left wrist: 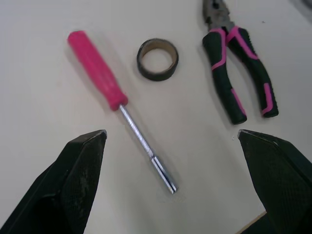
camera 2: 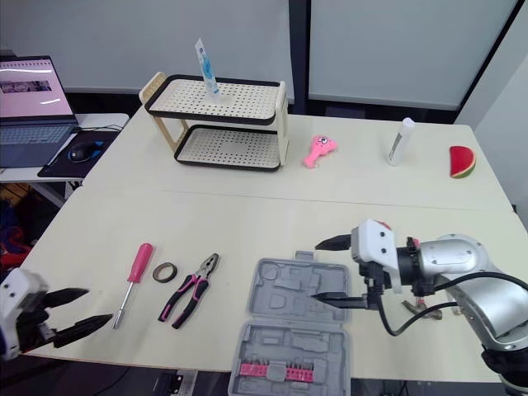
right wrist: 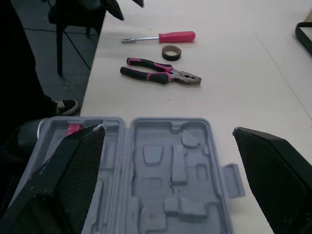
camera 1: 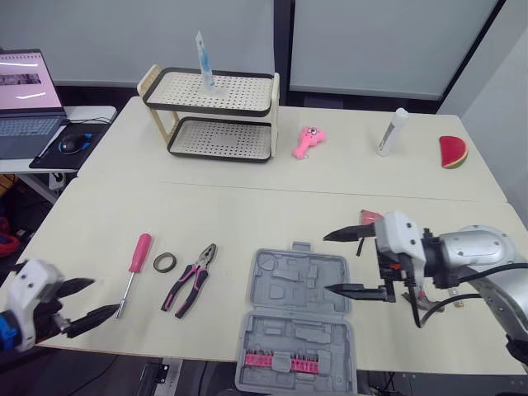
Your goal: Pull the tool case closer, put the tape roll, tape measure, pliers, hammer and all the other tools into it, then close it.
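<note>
Tool case lies open and flat at the near edge of the bench, grey, both halves facing up, with a strip of pink bits in the half nearest the robot. The right hand hovers over the far half of the tool case, reaching in from its right side, fingers spread wide and holding nothing. To the left of the case lie the pliers, pink-and-black handles toward the near edge. Next comes the tape roll just beside their jaws, then the pink-handled screwdriver with its shaft pointing to the near edge. None of the three touches another. The left hand sits low at the bench's near left edge, close to the screwdriver's tip, fingers wide apart and empty. Something small and red peeks out behind the right hand; I can't make out what it is. Farther back stand a two-tier rack, a pink toy, a white tube and a watermelon slice.
</note>
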{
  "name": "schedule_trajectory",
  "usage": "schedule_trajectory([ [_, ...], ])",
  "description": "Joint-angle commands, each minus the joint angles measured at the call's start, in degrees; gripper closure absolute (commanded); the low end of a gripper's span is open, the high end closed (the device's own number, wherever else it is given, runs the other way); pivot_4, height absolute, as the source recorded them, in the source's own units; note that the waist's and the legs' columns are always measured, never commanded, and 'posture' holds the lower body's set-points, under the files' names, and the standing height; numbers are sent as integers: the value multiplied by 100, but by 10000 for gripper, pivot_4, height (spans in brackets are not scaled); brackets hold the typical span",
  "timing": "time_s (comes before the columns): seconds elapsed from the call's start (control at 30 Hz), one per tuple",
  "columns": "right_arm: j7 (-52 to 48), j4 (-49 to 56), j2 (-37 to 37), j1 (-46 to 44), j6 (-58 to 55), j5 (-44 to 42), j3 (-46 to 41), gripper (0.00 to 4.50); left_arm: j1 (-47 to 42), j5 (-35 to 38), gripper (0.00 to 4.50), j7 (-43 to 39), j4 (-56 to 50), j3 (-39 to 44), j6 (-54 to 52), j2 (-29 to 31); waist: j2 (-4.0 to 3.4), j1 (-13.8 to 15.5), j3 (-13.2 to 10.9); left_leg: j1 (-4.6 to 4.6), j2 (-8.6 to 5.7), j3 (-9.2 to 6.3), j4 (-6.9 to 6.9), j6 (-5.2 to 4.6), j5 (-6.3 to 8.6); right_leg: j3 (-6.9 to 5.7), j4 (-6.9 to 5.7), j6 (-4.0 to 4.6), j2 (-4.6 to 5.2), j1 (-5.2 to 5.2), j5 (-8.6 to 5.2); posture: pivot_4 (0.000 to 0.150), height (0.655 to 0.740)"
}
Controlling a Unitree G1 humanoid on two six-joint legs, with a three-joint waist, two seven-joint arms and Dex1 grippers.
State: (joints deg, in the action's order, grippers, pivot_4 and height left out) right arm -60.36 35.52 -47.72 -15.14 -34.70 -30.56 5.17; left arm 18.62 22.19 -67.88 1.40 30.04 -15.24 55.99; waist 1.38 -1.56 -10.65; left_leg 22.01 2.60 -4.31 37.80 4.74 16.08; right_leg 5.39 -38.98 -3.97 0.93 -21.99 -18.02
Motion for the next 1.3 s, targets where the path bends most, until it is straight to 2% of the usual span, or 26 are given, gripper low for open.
schedule_trajectory([
  [0.03,180,217,107,-189,-86,-70,84,0,-347,-107,3857,-251,149,-294,273,198,0,-25,0,0,2,0,0,0,0,1,0,0,-1,0,1,1500,7350],
  [0.07,235,240,163,-217,-116,-67,141,0,-622,-247,5413,-391,348,-569,496,263,-3,-36,-2,-1,2,2,0,0,0,3,0,0,-1,-2,1,1500,7350],
  [0.17,375,330,287,-273,-215,-88,263,0,-1309,-572,14784,-654,954,-1163,999,356,-6,-37,-4,-2,6,4,-1,-1,0,7,-5,3,-10,-10,2,1500,7350],
  [0.3,522,463,358,-276,-326,-88,353,0,-2073,-963,14784,-1022,1890,-1800,1787,355,-7,-45,-4,5,8,4,-1,-2,0,9,-10,9,-15,-18,6,1500,7350],
  [0.57,758,671,397,-109,-414,-95,444,0,-3085,-1483,14784,-1303,3481,-2574,3083,126,-7,-33,-4,11,8,1,2,-2,0,5,-15,9,-18,-20,6,1500,7350],
  [0.9,804,768,348,15,-437,-114,446,0,-3891,-1801,14784,-1373,4364,-3002,3587,-143,-4,-33,-2,9,8,-6,14,-3,-2,1,-37,7,-19,-18,7,1500,7350],
  [1.2,790,779,319,-8,-512,-155,415,0,-4288,-2381,14784,-958,5544,-3338,4362,-289,-4,-44,-2,2,8,-11,14,-4,-2,3,-53,8,-25,-20,6,1500,7350],
  [1.3,815,780,338,-40,-552,-180,403,0,-4387,-2501,20225,-746,5875,-3398,4638,-385,-14,-36,3,-1,8,-11,14,-5,-2,3,-54,8,-25,-17,6,1500,7350],
])
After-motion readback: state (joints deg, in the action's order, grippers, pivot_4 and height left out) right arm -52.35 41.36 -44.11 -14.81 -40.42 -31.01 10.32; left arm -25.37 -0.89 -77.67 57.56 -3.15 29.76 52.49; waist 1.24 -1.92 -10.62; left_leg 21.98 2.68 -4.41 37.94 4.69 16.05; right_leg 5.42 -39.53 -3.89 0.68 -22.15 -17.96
